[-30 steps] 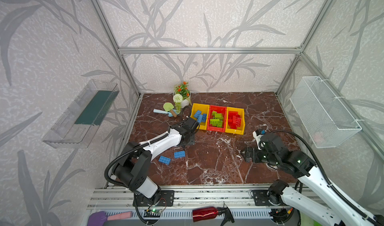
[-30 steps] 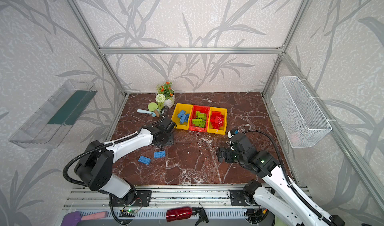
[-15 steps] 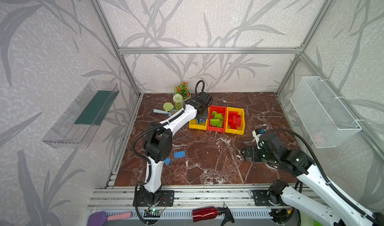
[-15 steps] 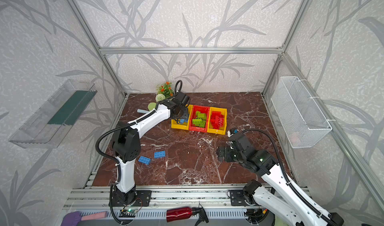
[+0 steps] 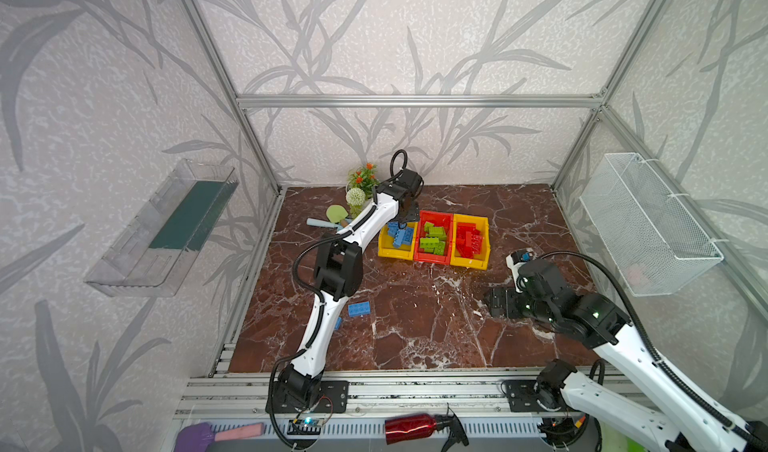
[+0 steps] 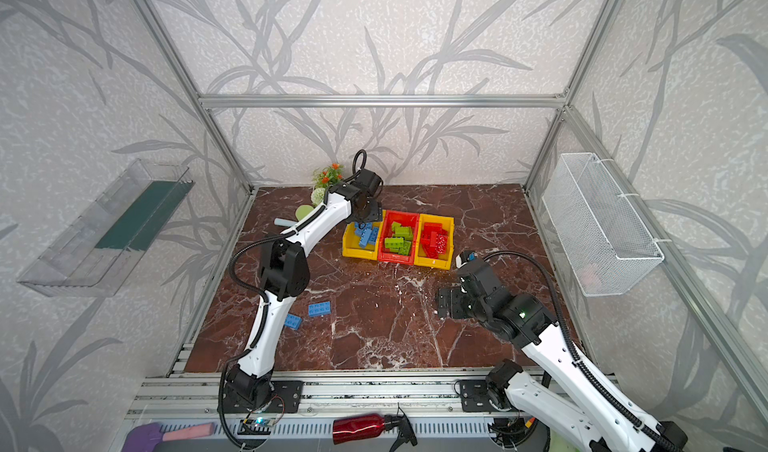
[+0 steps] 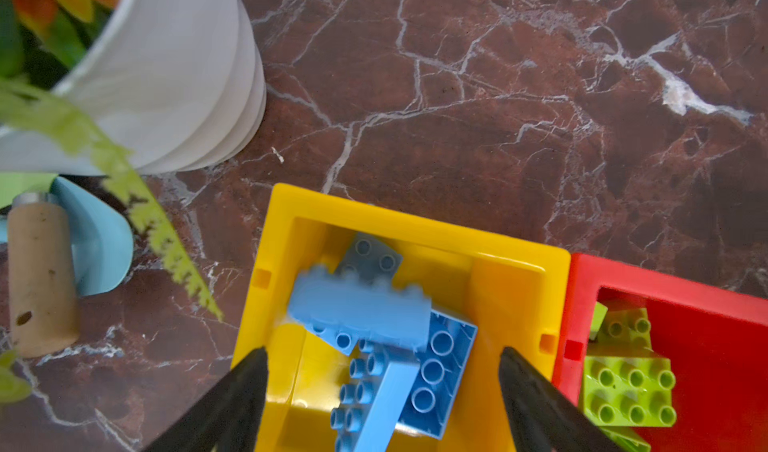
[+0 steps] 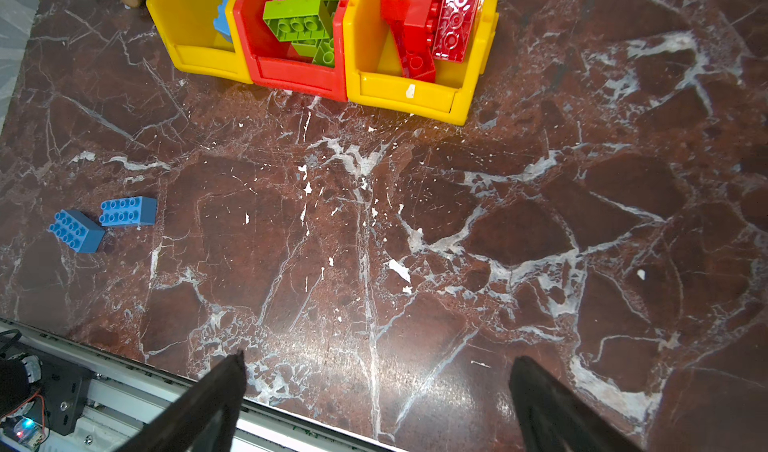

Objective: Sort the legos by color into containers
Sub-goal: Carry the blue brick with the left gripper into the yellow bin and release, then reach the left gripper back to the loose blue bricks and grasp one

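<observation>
Three joined containers stand at the back of the table. The left yellow bin (image 5: 388, 251) holds blue legos (image 5: 401, 234), the red bin (image 5: 432, 258) lime green legos (image 5: 434, 238), and the right yellow bin (image 5: 471, 263) red legos (image 5: 469, 238). My left gripper (image 5: 405, 217) (image 7: 382, 352) hangs open over the left yellow bin. Below it a blurred blue brick (image 7: 361, 312) lies free on the other blue ones. Two blue bricks (image 6: 319, 308) (image 6: 293, 321) lie on the table by the left arm. My right gripper (image 5: 494, 302) (image 8: 379, 356) is open and empty over bare marble.
A white flower pot (image 7: 178, 76) and garden scoops (image 5: 332, 217) sit just left of the bins. On the right wall hangs a wire basket (image 5: 648, 225), on the left wall a clear tray (image 5: 162, 229). A red spray bottle (image 5: 415, 427) lies by the front rail.
My left arm swung from the table's left part up to the left yellow bin, and its jaws then opened, letting a blue brick go into the bin. The right arm stayed put.
</observation>
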`<control>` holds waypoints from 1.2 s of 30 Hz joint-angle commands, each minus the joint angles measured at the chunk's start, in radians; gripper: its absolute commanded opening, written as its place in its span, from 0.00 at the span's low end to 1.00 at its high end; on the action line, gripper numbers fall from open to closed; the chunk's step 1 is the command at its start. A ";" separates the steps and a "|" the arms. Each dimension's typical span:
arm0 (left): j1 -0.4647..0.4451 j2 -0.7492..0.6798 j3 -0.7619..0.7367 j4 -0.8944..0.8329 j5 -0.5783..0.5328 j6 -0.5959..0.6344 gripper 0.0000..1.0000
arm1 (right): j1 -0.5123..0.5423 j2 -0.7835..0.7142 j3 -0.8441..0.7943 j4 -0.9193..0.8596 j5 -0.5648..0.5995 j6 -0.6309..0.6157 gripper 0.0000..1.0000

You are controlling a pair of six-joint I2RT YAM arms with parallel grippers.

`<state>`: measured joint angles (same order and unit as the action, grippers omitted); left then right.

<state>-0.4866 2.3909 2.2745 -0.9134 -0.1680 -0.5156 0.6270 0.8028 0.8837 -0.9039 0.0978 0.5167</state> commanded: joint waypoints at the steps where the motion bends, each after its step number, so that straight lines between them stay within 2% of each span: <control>1: -0.013 -0.039 0.013 -0.055 0.019 0.003 0.91 | -0.002 -0.007 0.029 -0.025 0.028 -0.024 0.99; 6: -0.040 -0.224 -0.198 0.010 -0.011 -0.023 0.91 | -0.002 -0.035 0.014 -0.026 -0.001 -0.019 0.99; 10: -0.069 -0.473 -0.484 0.079 -0.050 -0.058 0.92 | -0.001 -0.063 -0.001 -0.025 -0.038 -0.023 0.99; 16: -0.112 -0.835 -0.934 0.084 -0.127 -0.140 0.92 | 0.003 -0.073 -0.025 -0.025 -0.094 -0.040 0.99; 21: -0.128 -1.096 -1.312 0.115 -0.098 -0.206 0.94 | 0.008 -0.090 -0.057 -0.001 -0.127 -0.044 0.99; 23: -0.129 -1.186 -1.419 0.131 -0.070 -0.227 0.94 | 0.009 -0.087 -0.064 0.006 -0.131 -0.047 0.99; 29: -0.132 -1.387 -1.589 0.159 -0.047 -0.245 0.95 | 0.013 -0.077 -0.078 0.029 -0.162 -0.040 0.99; 36: -0.132 -1.389 -1.641 0.216 -0.012 -0.261 0.95 | 0.015 -0.106 -0.104 0.031 -0.164 -0.009 0.99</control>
<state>-0.6144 0.9913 0.6441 -0.7399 -0.1925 -0.7532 0.6369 0.7120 0.7910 -0.8814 -0.0547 0.4915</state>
